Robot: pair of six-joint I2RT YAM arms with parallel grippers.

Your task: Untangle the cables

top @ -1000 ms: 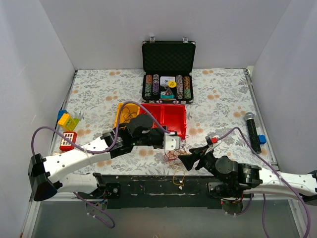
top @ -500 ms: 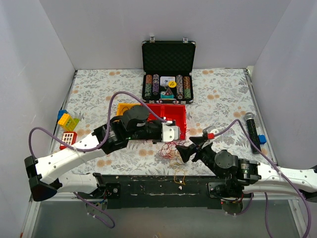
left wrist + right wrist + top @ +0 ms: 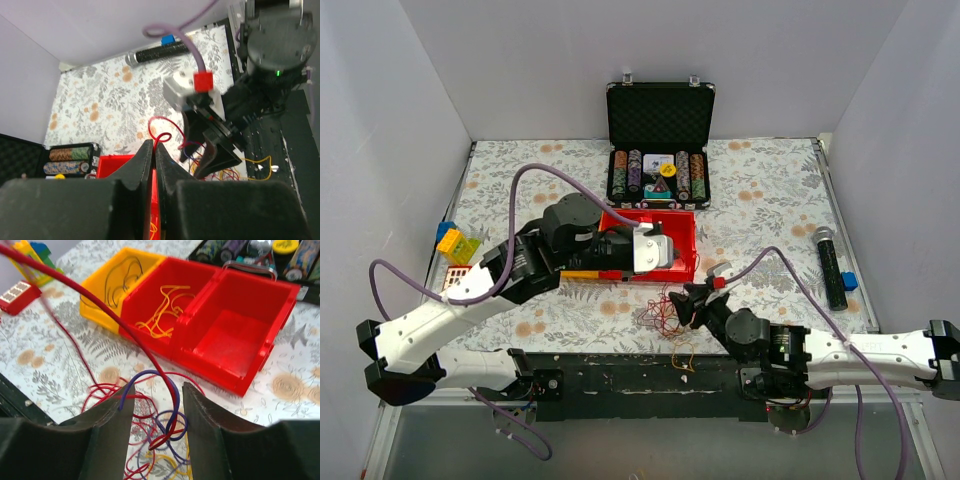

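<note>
A tangle of red, purple and yellow cables (image 3: 663, 311) lies on the flowered cloth in front of the red bin (image 3: 682, 262). My left gripper (image 3: 656, 250) is above the red bin, shut on a red cable (image 3: 159, 137) whose loop sticks out past the fingertips (image 3: 146, 150). That red cable (image 3: 95, 302) runs in a slack curve down into the tangle (image 3: 160, 440). My right gripper (image 3: 688, 304) hovers open over the tangle, its jaws on either side of a purple loop (image 3: 167, 390) and the red cable. A yellow cable (image 3: 682, 358) lies on the black base plate.
The red bin (image 3: 235, 335) holds yellow wires (image 3: 162, 305) in one compartment. A yellow bin (image 3: 120, 280) beside it holds dark wires. An open poker-chip case (image 3: 660, 150) stands behind. A black microphone (image 3: 830, 265) lies at right, toy bricks (image 3: 455, 243) at left.
My left gripper has risen, pulling the red cable up. My right gripper has moved left onto the tangle.
</note>
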